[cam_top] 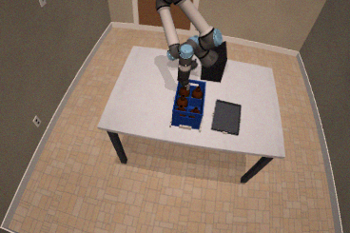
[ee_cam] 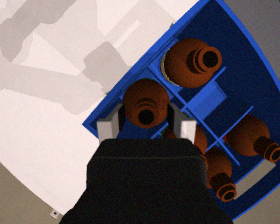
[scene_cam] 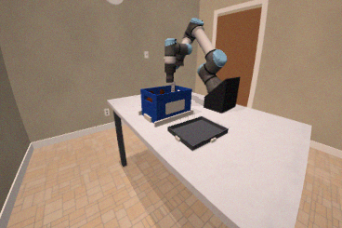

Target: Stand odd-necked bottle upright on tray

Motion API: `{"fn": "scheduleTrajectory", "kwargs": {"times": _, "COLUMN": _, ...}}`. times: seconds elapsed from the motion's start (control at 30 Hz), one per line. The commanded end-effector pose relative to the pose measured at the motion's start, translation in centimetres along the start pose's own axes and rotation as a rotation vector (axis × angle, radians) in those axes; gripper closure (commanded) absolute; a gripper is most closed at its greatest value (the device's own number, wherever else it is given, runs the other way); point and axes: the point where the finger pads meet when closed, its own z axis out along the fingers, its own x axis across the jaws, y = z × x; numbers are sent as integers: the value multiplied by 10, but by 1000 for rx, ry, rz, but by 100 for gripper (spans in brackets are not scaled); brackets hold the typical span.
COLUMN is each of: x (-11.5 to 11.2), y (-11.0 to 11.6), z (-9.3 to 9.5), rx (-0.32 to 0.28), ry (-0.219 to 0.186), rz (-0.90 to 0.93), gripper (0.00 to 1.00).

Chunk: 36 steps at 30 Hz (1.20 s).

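Note:
A blue crate (cam_top: pixel 190 105) stands on the white table and holds several brown bottles. In the wrist view the crate (ee_cam: pixel 211 90) shows its cells from above. My gripper (ee_cam: pixel 146 112) is open and hangs just above the brown bottle (ee_cam: pixel 145 104) in the crate's corner cell, one finger on each side of its neck, nothing held. A second bottle (ee_cam: pixel 192 63) stands in the neighbouring cell, and three more (ee_cam: pixel 256 139) (ee_cam: pixel 220 179) stand further along. The dark empty tray (cam_top: pixel 226 117) lies on the table right of the crate. In the exterior view the gripper (scene_cam: pixel 171 85) is over the crate (scene_cam: pixel 165 102), with the tray (scene_cam: pixel 198 132) in front.
A black box (cam_top: pixel 214 63) at the arm's base stands behind the crate. The table's far edge and the white table top lie left of the crate in the wrist view.

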Motion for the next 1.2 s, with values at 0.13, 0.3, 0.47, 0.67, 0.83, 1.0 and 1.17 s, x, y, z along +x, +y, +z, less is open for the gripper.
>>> {"fn": "scheduleTrajectory", "kwargs": {"times": 0.13, "x": 0, "y": -2, "z": 1, "rx": 2, "ry": 0, "rz": -2, "gripper": 0}}
{"fn": "scheduleTrajectory", "kwargs": {"times": 0.3, "x": 0, "y": -2, "z": 1, "rx": 2, "ry": 0, "rz": -2, "gripper": 0}}
{"fn": "scheduleTrajectory", "kwargs": {"times": 0.47, "x": 0, "y": -2, "z": 1, "rx": 2, "ry": 0, "rz": -2, "gripper": 0}}
{"fn": "scheduleTrajectory", "kwargs": {"times": 0.67, "x": 0, "y": -2, "z": 1, "rx": 2, "ry": 0, "rz": -2, "gripper": 100}}
{"fn": "scheduleTrajectory", "kwargs": {"times": 0.83, "x": 0, "y": -2, "z": 1, "rx": 2, "ry": 0, "rz": -2, "gripper": 100}}
{"fn": "scheduleTrajectory", "kwargs": {"times": 1.0, "x": 0, "y": -2, "z": 1, "rx": 2, "ry": 0, "rz": -2, "gripper": 100}}
{"fn": "scheduleTrajectory", "kwargs": {"times": 1.17, "x": 0, "y": -2, "z": 1, "rx": 2, "ry": 0, "rz": -2, "gripper": 100}}
